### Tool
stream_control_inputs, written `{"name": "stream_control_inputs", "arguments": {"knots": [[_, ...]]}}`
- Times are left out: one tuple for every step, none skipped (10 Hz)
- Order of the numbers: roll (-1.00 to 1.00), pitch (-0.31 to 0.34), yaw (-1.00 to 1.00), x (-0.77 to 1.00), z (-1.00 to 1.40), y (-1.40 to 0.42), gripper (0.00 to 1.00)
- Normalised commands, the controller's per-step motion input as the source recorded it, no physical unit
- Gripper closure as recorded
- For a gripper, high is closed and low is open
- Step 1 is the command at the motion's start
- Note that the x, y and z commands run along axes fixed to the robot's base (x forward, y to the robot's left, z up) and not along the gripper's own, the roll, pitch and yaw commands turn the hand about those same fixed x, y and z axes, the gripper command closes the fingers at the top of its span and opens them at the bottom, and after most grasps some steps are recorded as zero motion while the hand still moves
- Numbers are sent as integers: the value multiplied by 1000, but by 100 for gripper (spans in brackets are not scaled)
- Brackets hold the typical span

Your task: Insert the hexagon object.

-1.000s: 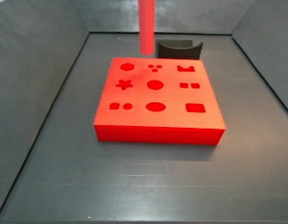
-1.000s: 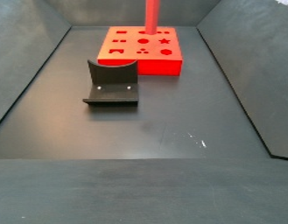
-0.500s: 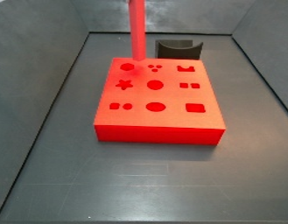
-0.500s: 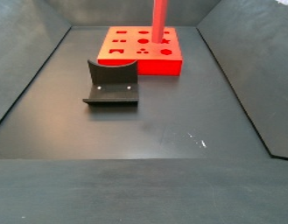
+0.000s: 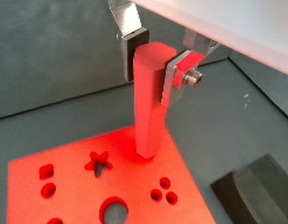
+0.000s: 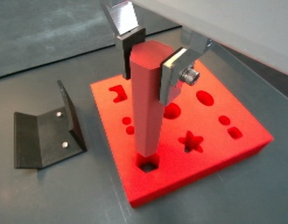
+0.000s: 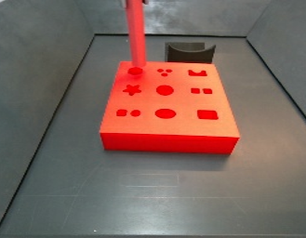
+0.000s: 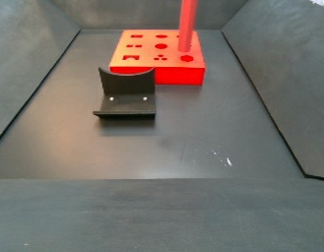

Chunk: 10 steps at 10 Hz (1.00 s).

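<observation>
The hexagon object, a long slim red rod (image 5: 149, 105), stands upright, clamped near its top between my gripper's (image 5: 154, 54) silver fingers in both wrist views; the gripper (image 6: 152, 54) is shut on the rod (image 6: 147, 109). The rod's lower end hovers just above a small hole (image 6: 146, 164) near one corner of the wide red block (image 6: 216, 131). In both side views the rod (image 7: 134, 33) comes down from above the frame to just above the block's (image 7: 167, 116) corner hole. The gripper itself is out of view there, save for its fingertips at the top edge of one view.
The dark fixture (image 8: 125, 94) stands on the grey floor beside the block; it also shows in the other views (image 6: 46, 136) (image 7: 189, 50) (image 5: 257, 188). Sloping grey walls (image 7: 44, 112) surround the floor. The block's top carries several shaped holes, such as a star (image 7: 131, 90).
The rod has moved sideways across the block, left in one side view and right in the other, and now stands at the corner hole.
</observation>
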Motion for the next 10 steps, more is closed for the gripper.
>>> {"name": "stream_control_inputs", "arguments": {"knots": [[143, 43, 17, -289, -94, 0, 100], [0, 44, 9, -126, -146, 0, 100], [-61, 44, 37, 86, -109, 0, 100], [-91, 23, 80, 289, -83, 0, 100], [-89, 0, 63, 246, -100, 6, 100], [-73, 14, 69, 217, -71, 20, 100], [-57, 14, 66, 177, -57, 43, 100], [-24, 0, 40, 0, -126, 86, 100], [-21, 0, 17, 0, -143, 109, 100], [-27, -1, 14, 0, -129, 71, 100]]}}
